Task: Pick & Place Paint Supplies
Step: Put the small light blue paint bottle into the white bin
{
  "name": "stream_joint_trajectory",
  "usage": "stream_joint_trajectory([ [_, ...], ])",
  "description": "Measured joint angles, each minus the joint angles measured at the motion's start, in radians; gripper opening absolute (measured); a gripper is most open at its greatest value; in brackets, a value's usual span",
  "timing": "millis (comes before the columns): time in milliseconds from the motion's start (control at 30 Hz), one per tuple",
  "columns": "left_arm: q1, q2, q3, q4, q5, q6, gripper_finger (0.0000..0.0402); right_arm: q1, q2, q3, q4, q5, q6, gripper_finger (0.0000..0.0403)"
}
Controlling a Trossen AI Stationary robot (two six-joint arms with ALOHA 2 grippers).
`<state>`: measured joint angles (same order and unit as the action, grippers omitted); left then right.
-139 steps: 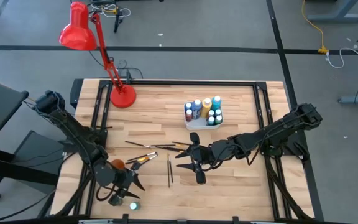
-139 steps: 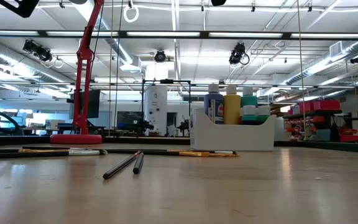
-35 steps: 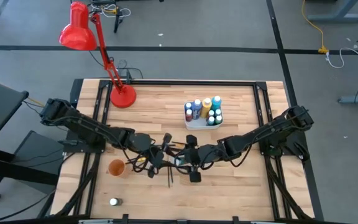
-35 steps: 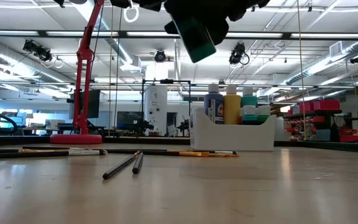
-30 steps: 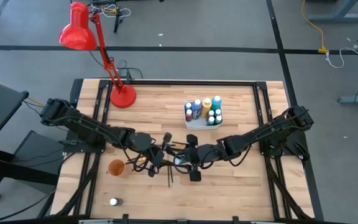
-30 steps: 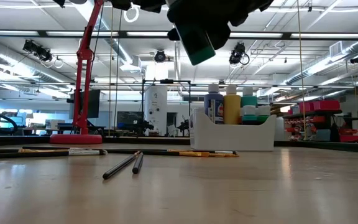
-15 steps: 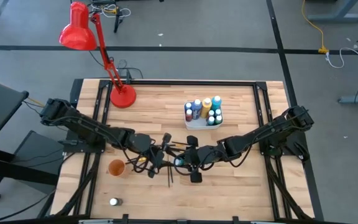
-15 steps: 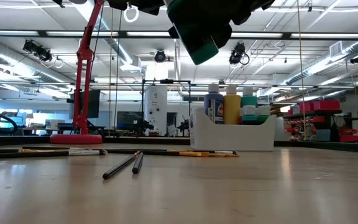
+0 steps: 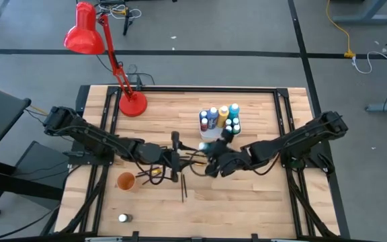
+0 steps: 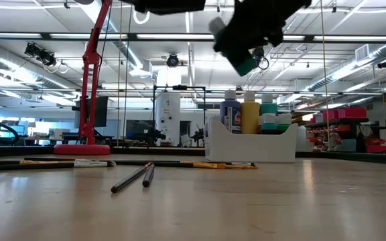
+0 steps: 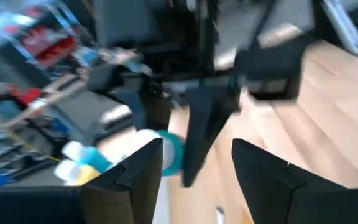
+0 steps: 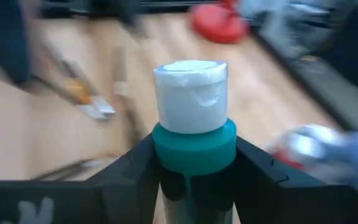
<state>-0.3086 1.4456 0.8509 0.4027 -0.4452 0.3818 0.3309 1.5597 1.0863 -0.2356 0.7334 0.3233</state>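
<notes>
A: Where's the teal bottle (image 12: 194,140) rn?

B: In the right gripper (image 12: 194,165). Wrist view: bottle sits dead centre btwn the two dark fingers (image 12: 132,171), one either side of the teal body, white cap poking out past the tips. Jaws clamped on it.

A: And in the high view?

B: Right gripper (image 9: 215,160) is centre of frame, just below the white tray (image 9: 211,134). Bottle's cap end shows as a pale spot near the tray's lower left corner. In the low view the bottle (image 10: 244,63) hangs tilted in the upper middle, well above the table (image 10: 246,201), up above the tray (image 10: 250,144).

A: Left gripper?

B: Left gripper (image 9: 173,156) is centre too, just left of the right one, above the loose brushes. Jaws open, nothing btwn them; its wrist view shows both fingers (image 11: 263,177) spread w/ a clear gap (image 11: 194,168). Teal bottle (image 11: 169,155) shows beyond that gap, apart from them.

A: Rest of the supplies?

B: Other paint bottles (image 9: 219,117) stand in the tray, upper centre-right of the high view – blue, yellow, teal. Paintbrushes (image 9: 183,185) lie scattered on the wood centre-left; two dark ones (image 10: 136,176) show lower left in the low view. One more small bottle (image 9: 123,218) stands alone at lower left, below the orange cup (image 9: 125,180). Red lamp (image 9: 106,47) at upper left.
</notes>
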Motion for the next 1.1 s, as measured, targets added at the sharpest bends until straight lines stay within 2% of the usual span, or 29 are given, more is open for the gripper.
stream_joint_trajectory([
  [67, -0.002, 0.000, 0.000, 0.041, -0.046, 0.000, 0.0205, 0.001, -0.037, 0.000, -0.099, 0.089, 0.039, 0.0156],
  [200, -0.004, 0.000, 0.000, 0.069, -0.096, 0.000, 0.0202, 0.001, -0.085, -0.012, -0.215, 0.348, 0.194, 0.0158],
  [300, 0.000, 0.000, 0.000, 0.056, -0.120, 0.000, 0.0201, -0.001, -0.082, -0.083, -0.159, 0.476, 0.294, 0.0159],
  [367, 0.002, 0.000, 0.000, 0.054, -0.122, 0.011, 0.0202, -0.010, -0.065, -0.164, -0.015, 0.507, 0.300, 0.0159],
  [467, 0.008, 0.000, 0.000, 0.055, -0.120, 0.026, 0.0201, -0.041, -0.036, -0.301, 0.289, 0.499, 0.229, 0.0159],
  [600, 0.018, 0.000, 0.001, 0.060, -0.116, 0.025, 0.0201, -0.107, 0.016, -0.438, 0.701, 0.377, 0.082, 0.0160],
  [700, 0.029, 0.000, 0.000, 0.057, -0.112, 0.023, 0.0201, -0.156, 0.065, -0.486, 0.899, 0.285, 0.030, 0.0160],
  [767, 0.034, 0.000, 0.000, 0.056, -0.112, 0.023, 0.0201, -0.181, 0.092, -0.491, 0.940, 0.249, 0.005, 0.0160],
  [867, 0.042, 0.000, 0.000, 0.049, -0.112, 0.023, 0.0201, -0.208, 0.131, -0.486, 0.943, 0.264, -0.049, 0.0160],
  [967, 0.045, 0.000, 0.000, 0.038, -0.112, 0.023, 0.0201, -0.238, 0.158, -0.486, 0.938, 0.275, -0.037, 0.0160],
  [1100, 0.045, 0.000, 0.000, 0.017, -0.112, 0.022, 0.0201, -0.279, 0.171, -0.485, 0.952, 0.234, -0.027, 0.0160],
])
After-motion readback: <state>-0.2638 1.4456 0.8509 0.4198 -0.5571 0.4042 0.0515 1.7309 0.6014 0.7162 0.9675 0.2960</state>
